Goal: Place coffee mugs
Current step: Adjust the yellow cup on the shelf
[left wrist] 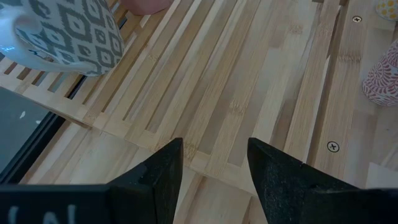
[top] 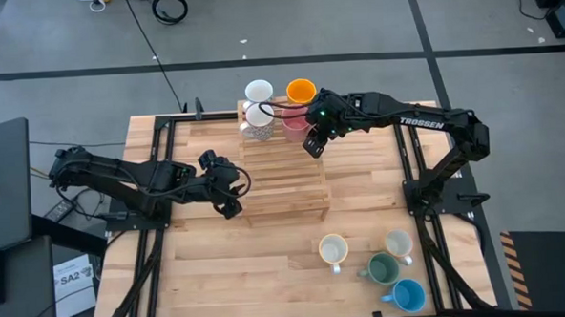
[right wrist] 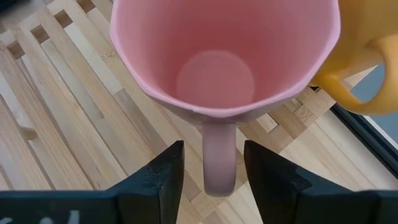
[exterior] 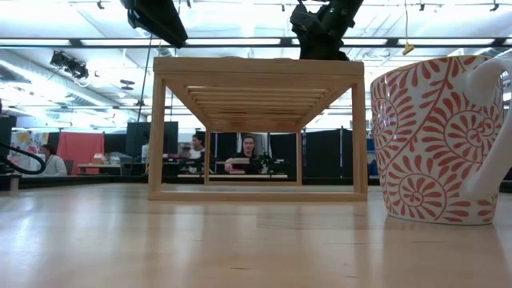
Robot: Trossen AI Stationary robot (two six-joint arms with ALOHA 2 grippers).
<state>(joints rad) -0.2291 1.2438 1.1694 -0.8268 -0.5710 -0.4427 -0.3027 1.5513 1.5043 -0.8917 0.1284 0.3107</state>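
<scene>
- Low view: nearest the lens stands a cream mug with a red-orange fern and spiral pattern (exterior: pixel 436 144), upright on the smooth wooden table (exterior: pixel 200 240), its white handle turned to the right edge of that picture.
- Behind it the slatted wooden rack (exterior: pixel 256 128) rises on four square legs, and people sit at desks far off in the room.
- High view: at the table's near edge four mugs stand mouth-up: a blue mug (top: pixel 407 295), a dark green mug (top: pixel 381 268), a cream mug (top: pixel 333 249) and a white mug (top: pixel 398 243).
- The left gripper (top: pixel 228 188) hovers at the rack's left edge, fingers spread and empty; its wrist view shows only bare bamboo slats between them.
- At the rack's far end stand a grey-and-white diamond-patterned mug (top: pixel 258 122), a white mug (top: pixel 259 91), an orange mug (top: pixel 301 90) and a pink mug (top: pixel 295 123).
- Right wrist view: the right gripper (right wrist: pixel 210 171) straddles the pink mug's handle (right wrist: pixel 219 158), which points straight back at the wrist; the fingers (right wrist: pixel 163 177) stand clear on either side, released. The mug is glossy, faceted, upright on the slats, with the orange mug just beside it.
</scene>
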